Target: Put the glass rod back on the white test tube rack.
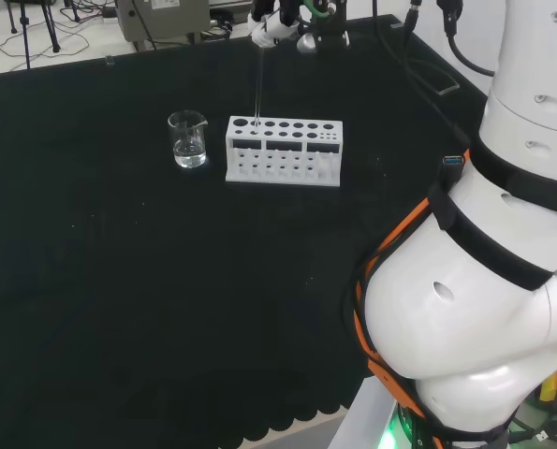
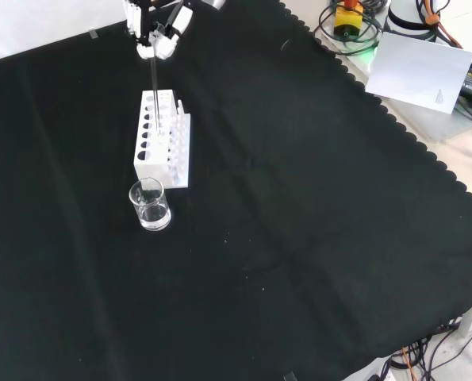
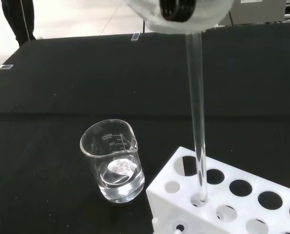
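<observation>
The hand (image 1: 292,26) hangs above the far left end of the white test tube rack (image 1: 283,161), with its fingers pinched on the top of the clear glass rod (image 1: 257,84). The rod stands upright. In the wrist view the glass rod (image 3: 198,122) has its lower tip inside a small hole near the corner of the rack (image 3: 232,209). In the front view the hand (image 2: 156,32) enters from the top and the rod (image 2: 155,79) drops into the near half of the rack (image 2: 150,155).
A glass beaker (image 1: 188,140) with a little clear liquid stands on the cloth just left of the rack in the head view, nearer than the rack in the front view (image 2: 150,205). The arm's white links (image 1: 503,234) rise at the right. A white sheet (image 2: 418,67) lies beyond the cloth's scalloped edge.
</observation>
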Tool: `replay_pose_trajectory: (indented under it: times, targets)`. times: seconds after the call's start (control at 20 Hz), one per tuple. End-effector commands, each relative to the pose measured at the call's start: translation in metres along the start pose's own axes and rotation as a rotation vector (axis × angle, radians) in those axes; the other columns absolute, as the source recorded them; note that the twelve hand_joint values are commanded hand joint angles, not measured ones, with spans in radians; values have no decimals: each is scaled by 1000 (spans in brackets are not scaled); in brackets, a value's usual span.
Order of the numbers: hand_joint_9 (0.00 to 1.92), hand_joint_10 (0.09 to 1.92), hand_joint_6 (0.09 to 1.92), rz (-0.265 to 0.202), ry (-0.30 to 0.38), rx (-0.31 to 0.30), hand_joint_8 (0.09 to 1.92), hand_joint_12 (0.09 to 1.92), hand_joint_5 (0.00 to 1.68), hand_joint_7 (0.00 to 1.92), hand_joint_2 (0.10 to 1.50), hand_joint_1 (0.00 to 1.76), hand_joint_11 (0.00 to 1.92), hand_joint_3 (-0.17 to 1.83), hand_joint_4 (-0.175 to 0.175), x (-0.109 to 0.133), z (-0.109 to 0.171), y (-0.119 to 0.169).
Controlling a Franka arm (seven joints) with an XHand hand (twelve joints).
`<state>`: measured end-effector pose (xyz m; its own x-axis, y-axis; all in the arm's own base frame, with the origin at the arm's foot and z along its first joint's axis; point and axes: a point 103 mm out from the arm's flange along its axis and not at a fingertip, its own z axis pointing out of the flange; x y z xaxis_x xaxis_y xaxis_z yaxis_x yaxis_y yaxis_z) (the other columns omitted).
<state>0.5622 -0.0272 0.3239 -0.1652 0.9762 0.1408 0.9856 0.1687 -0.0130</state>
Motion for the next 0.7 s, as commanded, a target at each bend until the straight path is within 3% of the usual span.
replay_pose_trajectory:
  times: [0.05,0.7]
  targets:
    - [1712,651,140,-3,16,10,978,943,1286,1189,1029,1305,1473,2,-175,-2,1,2]
    - [1712,652,140,-28,5,48,978,943,1287,1189,1029,1305,1472,1,-175,8,23,12]
